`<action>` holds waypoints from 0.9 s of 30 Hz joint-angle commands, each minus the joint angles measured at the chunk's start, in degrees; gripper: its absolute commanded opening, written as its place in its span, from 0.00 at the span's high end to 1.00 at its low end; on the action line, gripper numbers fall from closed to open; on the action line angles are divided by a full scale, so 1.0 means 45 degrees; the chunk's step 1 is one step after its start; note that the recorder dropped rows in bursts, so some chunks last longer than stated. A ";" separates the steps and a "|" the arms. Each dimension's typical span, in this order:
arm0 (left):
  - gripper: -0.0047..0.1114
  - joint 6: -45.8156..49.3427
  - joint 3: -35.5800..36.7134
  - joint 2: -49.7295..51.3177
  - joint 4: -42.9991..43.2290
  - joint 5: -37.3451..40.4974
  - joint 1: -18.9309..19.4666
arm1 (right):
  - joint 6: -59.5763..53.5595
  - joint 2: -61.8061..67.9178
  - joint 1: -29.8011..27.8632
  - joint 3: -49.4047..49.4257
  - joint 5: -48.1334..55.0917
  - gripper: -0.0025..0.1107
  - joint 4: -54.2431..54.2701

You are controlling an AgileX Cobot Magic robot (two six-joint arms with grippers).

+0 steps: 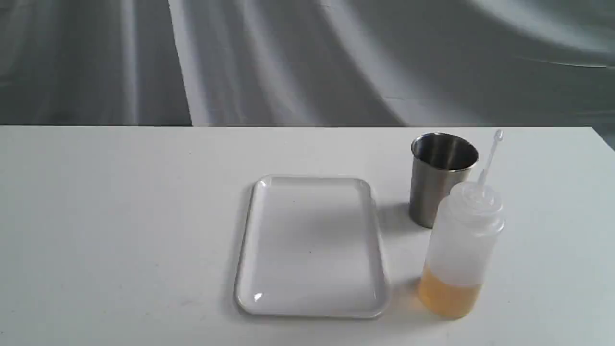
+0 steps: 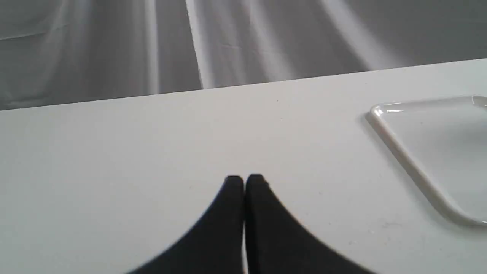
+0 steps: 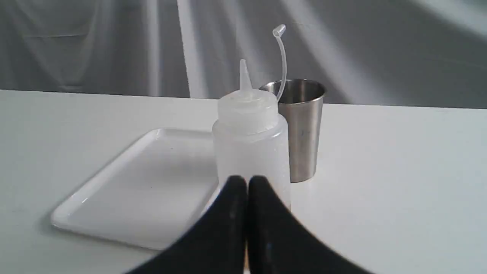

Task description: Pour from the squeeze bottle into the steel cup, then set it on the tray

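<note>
Squeeze bottle point(image 3: 249, 133) just beyond right hand point(image 3: 247, 181)

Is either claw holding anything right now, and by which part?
Nothing. The left claw and right claw are both shut and empty; the squeeze bottle stands free.

Soft, even light left the white table point(image 1: 120, 216) bright. In the exterior view, faint shadows fell left of the steel cup point(image 1: 439, 178) and squeeze bottle point(image 1: 461, 240). Small glints marked the tray point(image 1: 258, 296) corners. The left gripper point(image 2: 244, 179) and right gripper point(image 3: 247, 179) looked blurred, out of focus.
</note>
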 commanded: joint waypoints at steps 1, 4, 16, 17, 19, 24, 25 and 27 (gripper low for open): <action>0.96 -0.0013 0.0057 -0.0033 -0.0008 -0.0088 -0.0074 | 0.0037 -0.0086 -0.0061 -0.0449 0.0240 0.98 0.0082; 0.96 -0.0068 0.0057 -0.0033 -0.0008 -0.0088 -0.0074 | 0.0037 -0.0086 -0.0061 -0.1527 0.1342 0.98 0.0082; 0.96 -0.0047 0.0057 -0.0033 -0.0008 -0.0088 -0.0074 | 0.0037 0.3219 -0.0061 -0.5919 0.3087 0.98 -0.0213; 0.96 -0.0047 0.0057 -0.0033 -0.0008 -0.0088 -0.0074 | 0.0037 0.3596 -0.0061 -0.6189 0.3087 0.98 -0.0213; 0.96 -0.0047 0.0057 -0.0033 -0.0008 -0.0088 -0.0074 | 0.0037 0.4229 -0.0061 -0.6611 0.3063 0.98 -0.0213; 0.96 -0.0047 0.0057 -0.0033 -0.0008 -0.0088 -0.0074 | 0.0037 0.5494 -0.0061 -0.7177 0.2862 0.98 -0.0489; 0.96 -0.0047 0.0057 -0.0033 -0.0008 -0.0088 -0.0074 | 0.0037 0.5690 -0.0061 -0.7247 0.2695 0.98 -0.0645; 0.96 -0.0047 0.0057 -0.0033 -0.0008 -0.0088 -0.0074 | 0.0037 0.5995 -0.0061 -0.7247 0.2183 0.98 -0.0807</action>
